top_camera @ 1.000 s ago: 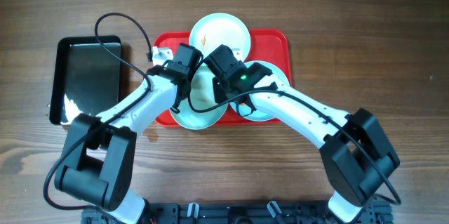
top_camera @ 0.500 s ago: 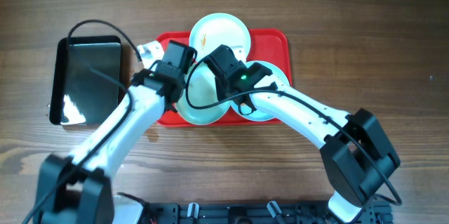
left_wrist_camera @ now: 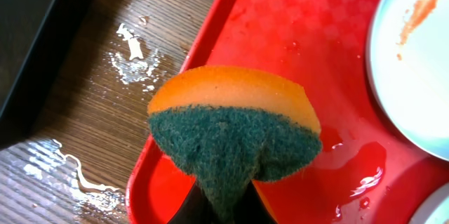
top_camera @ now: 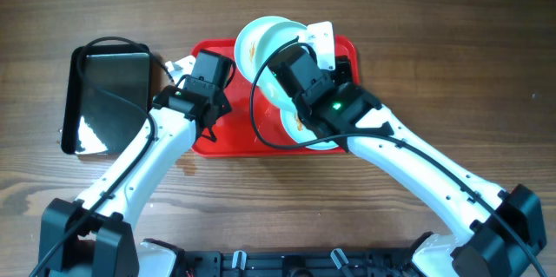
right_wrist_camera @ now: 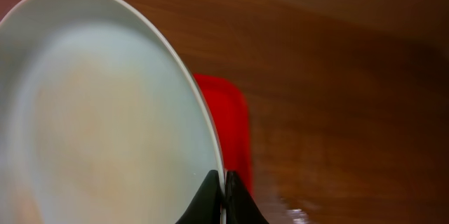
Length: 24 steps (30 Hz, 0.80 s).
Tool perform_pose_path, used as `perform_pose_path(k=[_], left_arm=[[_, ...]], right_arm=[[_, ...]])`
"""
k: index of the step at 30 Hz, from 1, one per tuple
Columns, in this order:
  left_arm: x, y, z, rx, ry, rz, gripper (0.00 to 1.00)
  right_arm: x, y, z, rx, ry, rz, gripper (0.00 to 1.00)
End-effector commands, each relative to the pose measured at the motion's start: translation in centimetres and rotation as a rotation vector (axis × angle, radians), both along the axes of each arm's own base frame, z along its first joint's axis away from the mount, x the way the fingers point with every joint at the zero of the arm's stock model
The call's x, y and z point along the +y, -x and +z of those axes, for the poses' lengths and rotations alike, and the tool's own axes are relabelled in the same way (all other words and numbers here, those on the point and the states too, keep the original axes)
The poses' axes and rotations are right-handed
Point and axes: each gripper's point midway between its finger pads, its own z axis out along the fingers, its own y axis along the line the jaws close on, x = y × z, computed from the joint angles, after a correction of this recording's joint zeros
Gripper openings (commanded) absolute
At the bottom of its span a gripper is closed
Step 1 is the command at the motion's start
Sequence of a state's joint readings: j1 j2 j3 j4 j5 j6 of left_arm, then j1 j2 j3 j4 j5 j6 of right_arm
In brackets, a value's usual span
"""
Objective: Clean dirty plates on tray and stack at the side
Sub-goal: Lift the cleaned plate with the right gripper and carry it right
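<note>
Over the left edge of the red tray (left_wrist_camera: 295,27), the left hand (left_wrist_camera: 223,208) is pinched tight on an orange-and-green sponge (left_wrist_camera: 235,122), scrubby green side facing the camera. The right hand (right_wrist_camera: 223,197) is clamped on the rim of a tilted plate (right_wrist_camera: 105,112) held above the tray. A second plate (left_wrist_camera: 414,62) with an orange smear lies flat on the tray. The table (left_wrist_camera: 105,133) next to the tray is wet.

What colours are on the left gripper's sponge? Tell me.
The sponge is orange with a dark green scouring face; left wrist view shows it best.
</note>
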<state>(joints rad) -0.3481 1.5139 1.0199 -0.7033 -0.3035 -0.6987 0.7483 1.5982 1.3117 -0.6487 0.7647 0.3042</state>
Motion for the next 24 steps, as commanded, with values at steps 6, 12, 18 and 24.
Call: perform_pose_path(k=[6,12,18,24], left_arm=[[0.6,0.3,-0.7,0.032,0.049,0.041,0.04],[1.0,0.7,-0.9,0.052,0.051,0.051,0.04],[0.5,0.8,-1.0,0.062,0.079,0.037,0.04],[0.5,0.8,-1.0,0.063,0.078,0.037,0.04]], right_arm=[[0.7,0.7,3.7,-0.149,0.299,0.033,0.04],[2.5,1.0,2.5,-0.118,0.404,0.108,0.05],[2.9,1.2,1.8,-0.115,0.525,0.112,0.04],[4.3,1.6,1.9,-0.139,0.508,0.138,0.04]])
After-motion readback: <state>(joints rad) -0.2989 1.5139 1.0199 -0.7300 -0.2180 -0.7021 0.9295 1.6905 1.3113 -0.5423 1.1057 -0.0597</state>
